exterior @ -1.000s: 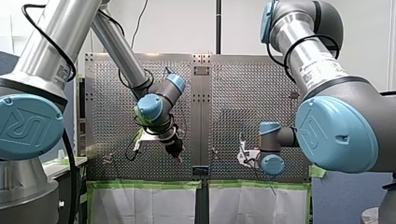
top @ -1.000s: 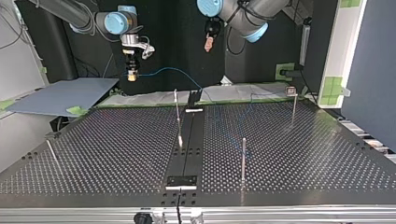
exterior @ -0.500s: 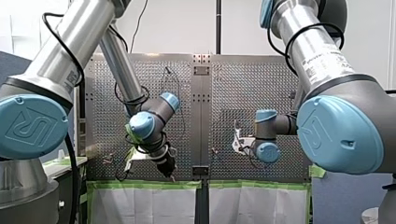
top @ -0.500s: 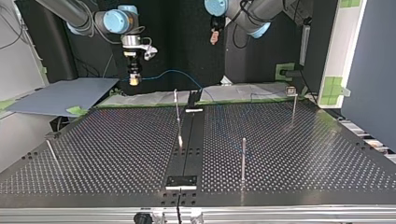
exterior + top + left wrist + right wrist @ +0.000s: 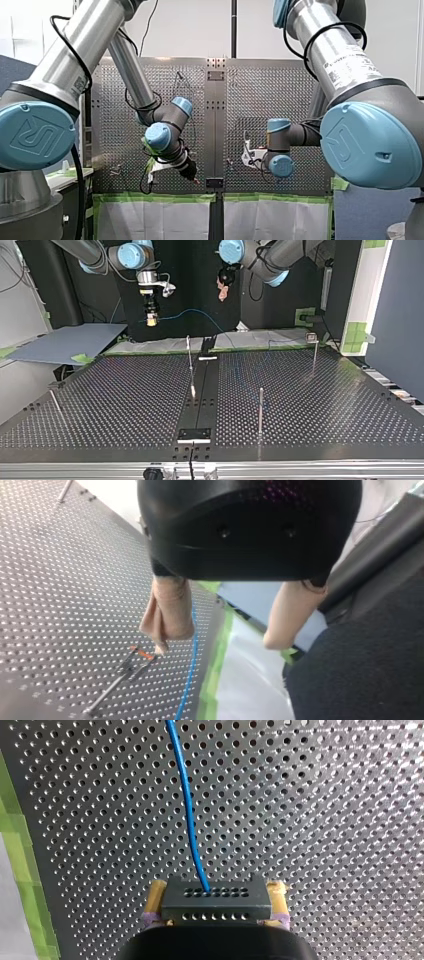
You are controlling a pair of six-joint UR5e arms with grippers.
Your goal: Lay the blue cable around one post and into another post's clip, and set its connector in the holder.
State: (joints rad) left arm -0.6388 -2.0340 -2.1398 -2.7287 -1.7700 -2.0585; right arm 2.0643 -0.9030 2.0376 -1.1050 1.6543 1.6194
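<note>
My right gripper [image 5: 216, 894] is shut, its yellow pads on the dark grey connector [image 5: 216, 904]. The blue cable [image 5: 187, 805] runs out of the connector over the perforated table. In the top view my right gripper [image 5: 151, 319] hangs above the table's far edge at the left. From there the blue cable [image 5: 192, 313] arcs to the right and down to the table. My left gripper [image 5: 221, 290] hovers higher, to the cable's right. In the left wrist view my left gripper [image 5: 216, 645] is open with beige pads, nothing between them. The blue cable [image 5: 191, 666] lies on the table below it.
Thin metal posts stand on the perforated table [image 5: 100, 405]: one near the middle [image 5: 189, 357], one nearer the camera [image 5: 260, 410], one at the right with a small head [image 5: 314, 351], one at the left [image 5: 55, 401]. Green tape [image 5: 216, 670] edges the table.
My right gripper carried the connector toward the top view's right. My left gripper dipped and shifted a little. Both grippers kept their states.
</note>
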